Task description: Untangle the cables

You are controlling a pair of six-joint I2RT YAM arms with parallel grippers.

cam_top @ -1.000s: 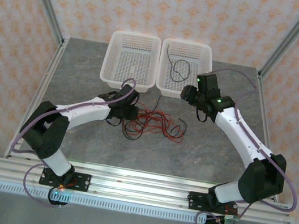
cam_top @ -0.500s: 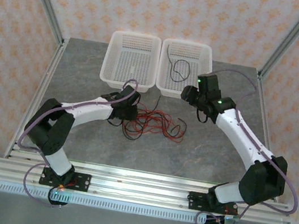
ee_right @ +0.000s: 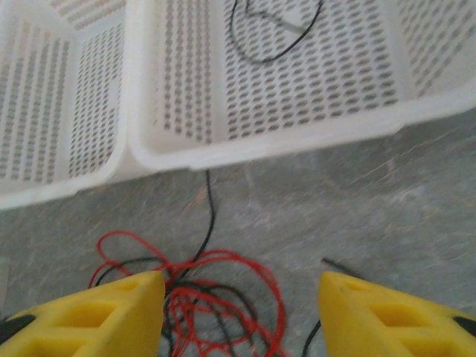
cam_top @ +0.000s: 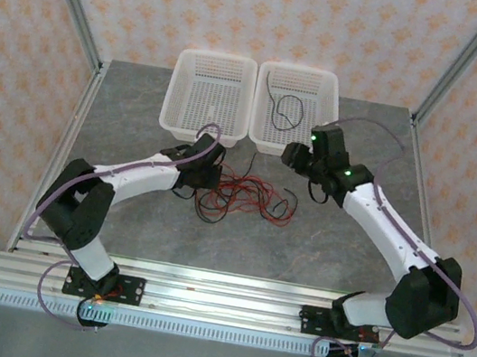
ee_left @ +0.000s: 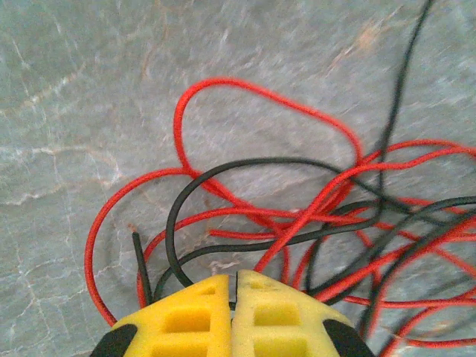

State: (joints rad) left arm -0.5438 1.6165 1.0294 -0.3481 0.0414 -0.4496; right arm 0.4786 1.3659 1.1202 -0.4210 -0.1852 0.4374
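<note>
Your left gripper (ee_left: 233,288) has its pads pressed together at the left side of the cables (cam_top: 249,194), and I cannot tell if a strand is caught between them. The tangle lies mid-tabletop (cam_top: 139,116), just before the baskets (cam_top: 175,122) at the far edge. If you pull now, the whole knot may drag along. The right gripper (ee_right: 242,297) hangs above with its pads apart, and there is free room toward the near edge

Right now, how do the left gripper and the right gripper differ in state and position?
The left gripper is shut, its pads together; the right gripper stands open. The left gripper sits low at the tangled cables on the table; the right gripper is near the front rim of the right basket. Both have yellow pads.
</note>
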